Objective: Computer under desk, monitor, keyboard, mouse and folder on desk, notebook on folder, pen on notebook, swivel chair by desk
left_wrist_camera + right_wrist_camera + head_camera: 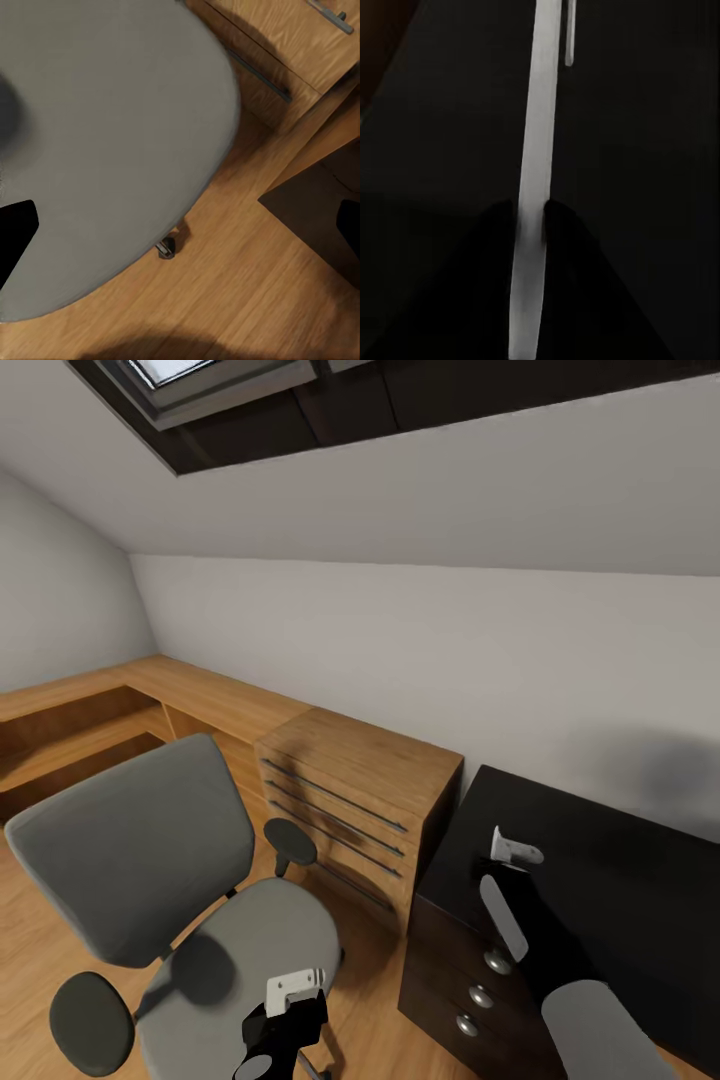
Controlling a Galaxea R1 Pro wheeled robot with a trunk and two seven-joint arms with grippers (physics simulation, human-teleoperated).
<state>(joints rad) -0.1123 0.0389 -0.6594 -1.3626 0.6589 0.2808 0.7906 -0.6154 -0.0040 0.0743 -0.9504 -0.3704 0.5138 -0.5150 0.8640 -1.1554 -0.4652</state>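
White pen sits pinched in the right hand above the black tabletop, beside the chair, so next comes laying it flat; left hand's state I cannot tell.

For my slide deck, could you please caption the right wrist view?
Right pincer shut on a thin white pen above a dark cabinet top.

White sloped walls, skylight, wood floor, oak drawers, black cabinet.
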